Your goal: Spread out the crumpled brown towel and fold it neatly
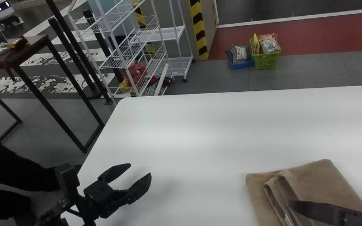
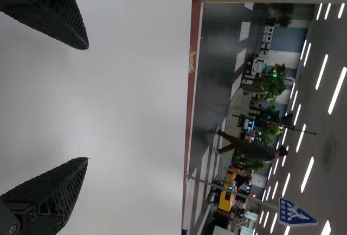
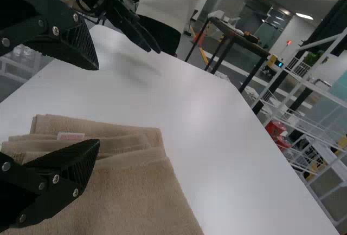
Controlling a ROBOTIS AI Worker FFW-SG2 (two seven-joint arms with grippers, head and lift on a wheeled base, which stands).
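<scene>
Presently, your brown towel lies partly folded at the right of the white table. You have the right gripper at the towel, fingers wide apart; your left gripper, also wide, is at the table's left side.

Across the middle of the head view, the white table offers a wide free passage between the left gripper at lower left and the brown towel at lower right, and this passage continues above the towel towards the right edge. At lower right, the right gripper blocks the way over the near part of the towel, while beyond the white table, at upper left, a wire rack and a dark desk with slanting legs are the obstacles.
</scene>
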